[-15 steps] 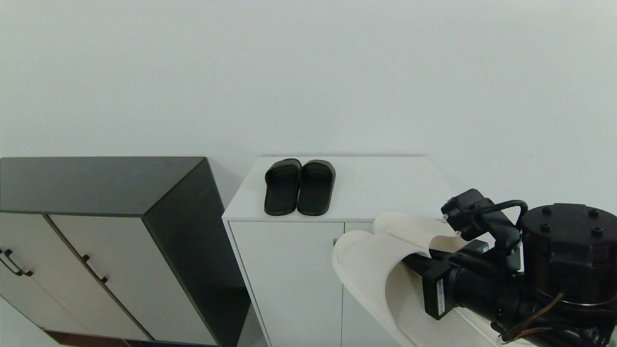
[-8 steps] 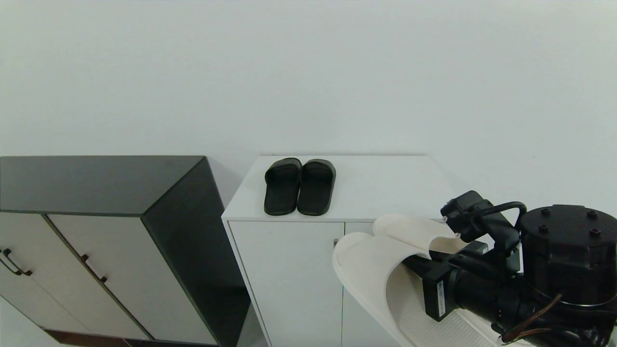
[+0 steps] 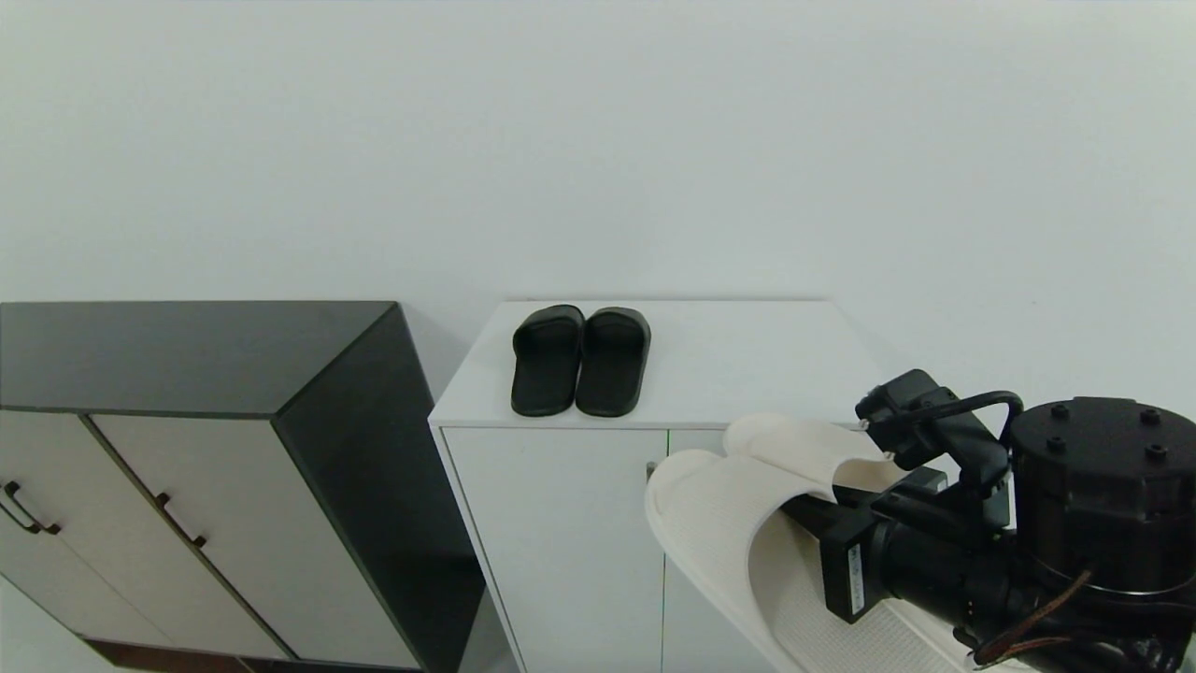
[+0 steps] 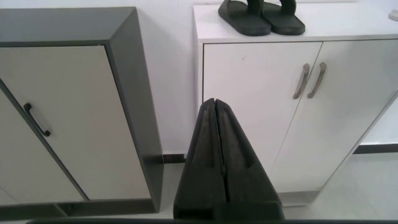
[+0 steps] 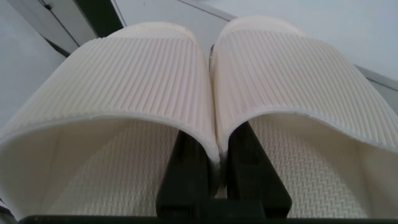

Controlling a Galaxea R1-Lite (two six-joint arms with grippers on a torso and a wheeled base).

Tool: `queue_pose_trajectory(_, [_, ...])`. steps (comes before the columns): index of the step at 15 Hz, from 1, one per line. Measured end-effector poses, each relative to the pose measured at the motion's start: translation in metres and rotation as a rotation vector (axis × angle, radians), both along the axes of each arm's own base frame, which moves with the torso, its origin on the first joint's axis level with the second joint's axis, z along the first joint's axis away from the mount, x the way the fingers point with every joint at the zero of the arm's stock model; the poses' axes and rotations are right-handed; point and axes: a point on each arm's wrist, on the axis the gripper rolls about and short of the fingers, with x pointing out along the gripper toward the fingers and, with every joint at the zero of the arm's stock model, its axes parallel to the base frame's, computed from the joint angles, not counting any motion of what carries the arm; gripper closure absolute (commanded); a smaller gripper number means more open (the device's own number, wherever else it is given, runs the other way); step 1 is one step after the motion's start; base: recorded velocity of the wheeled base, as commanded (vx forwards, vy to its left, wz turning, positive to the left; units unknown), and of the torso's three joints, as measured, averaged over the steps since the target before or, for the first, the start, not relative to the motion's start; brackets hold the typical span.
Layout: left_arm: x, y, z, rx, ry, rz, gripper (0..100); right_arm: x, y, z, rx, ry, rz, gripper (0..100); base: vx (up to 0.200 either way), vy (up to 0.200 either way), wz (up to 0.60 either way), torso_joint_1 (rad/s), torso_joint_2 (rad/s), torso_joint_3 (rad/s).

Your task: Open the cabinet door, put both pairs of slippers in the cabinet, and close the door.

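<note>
Head view: dark cabinet (image 3: 187,355) at left, white cabinet (image 3: 561,523) beside it w/ doors shut. Cream slippers (image 3: 729,505), soft, light, ribbed, hang in front of it, right gripper (image 5: 214,186) clenched on their touching inner sides. Black slippers (image 3: 579,360) on cabinet top look rubbery, stiffer; probably best pinched by both inner edges together. Left gripper (image 4: 217,143) clenched, empty.

A low white two-door cabinet (image 3: 551,533) stands with both doors shut, its grey bar handles (image 4: 309,79) side by side at the middle. Black rubber slide slippers (image 3: 579,361) lie paired on its top. Cream ribbed slippers (image 3: 729,505) hang before the right door, their inner walls pinched together by the right gripper (image 5: 216,177).
</note>
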Motion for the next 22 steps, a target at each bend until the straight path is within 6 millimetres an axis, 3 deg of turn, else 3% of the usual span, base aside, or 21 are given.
queue_pose_trajectory(9, [0.000,0.000,0.000,0.000,0.000,0.001,100,-0.002,-0.003,-0.008,-0.025,0.019,-0.003,100,0.000,0.000,0.00,-0.207,0.50,0.282])
queue_pose_trajectory(10, [0.000,0.000,0.000,0.000,0.000,0.001,0,-0.001,-0.003,-0.009,-0.027,0.021,-0.004,100,0.000,0.000,0.00,-0.217,0.53,0.315])
queue_pose_trajectory(22, [0.000,0.000,0.000,0.001,0.000,0.001,0,-0.002,-0.005,-0.013,-0.039,0.030,-0.013,100,0.000,0.000,0.00,-0.174,0.50,0.317])
